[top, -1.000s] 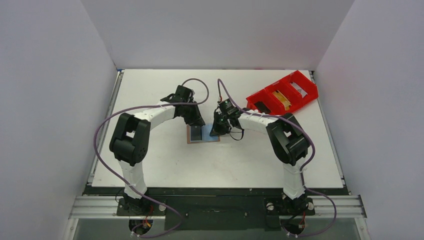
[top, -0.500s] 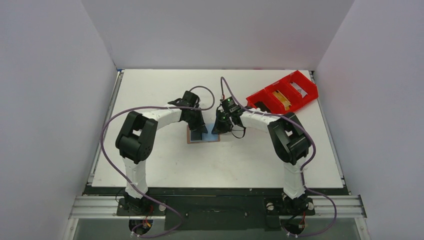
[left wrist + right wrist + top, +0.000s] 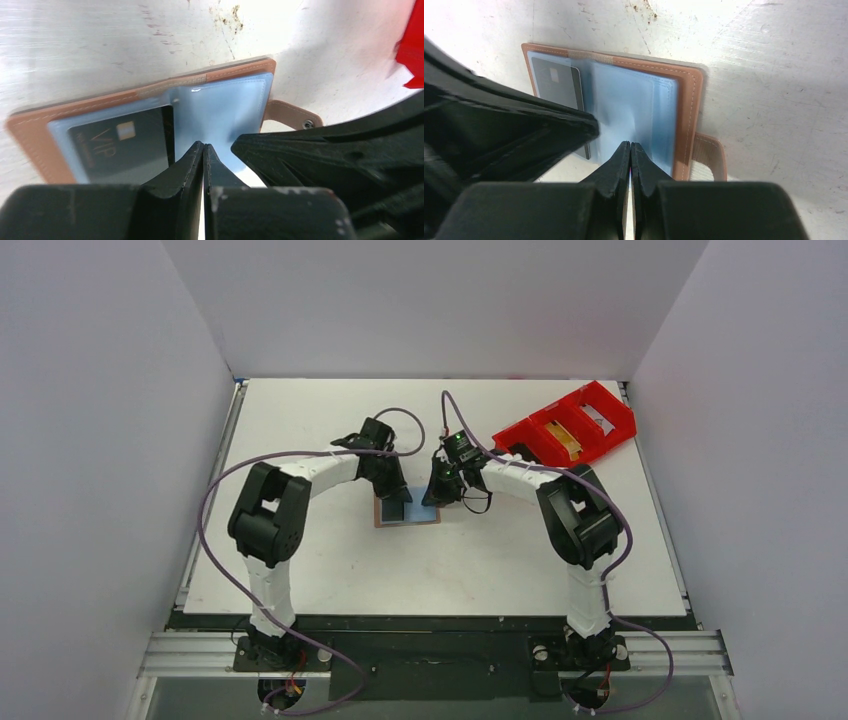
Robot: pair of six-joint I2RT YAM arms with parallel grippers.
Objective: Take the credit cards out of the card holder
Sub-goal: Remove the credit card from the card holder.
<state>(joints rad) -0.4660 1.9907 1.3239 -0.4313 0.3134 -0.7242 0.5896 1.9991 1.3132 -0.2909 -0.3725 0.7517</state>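
Card holder (image 3: 405,510) lies open on the table. Left pincer (image 3: 203,146) and right pincer (image 3: 630,145) are both squeezed together, tips on its blue inside, with a dark card (image 3: 120,145) tucked in it.

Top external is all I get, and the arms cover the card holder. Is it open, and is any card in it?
Observer: Open flat. The card holder has one dark card, marked VIP, in its half away from the tab.
Operator: Is the left pincer gripping that card?
Observer: No. The left pincer is shut, its tips at the blue sleeve beside the card. Whether it pinches the sleeve, I cannot tell.
Operator: And the right one?
Observer: The right pincer is shut too, tips down at the blue sleeve on the tab side.
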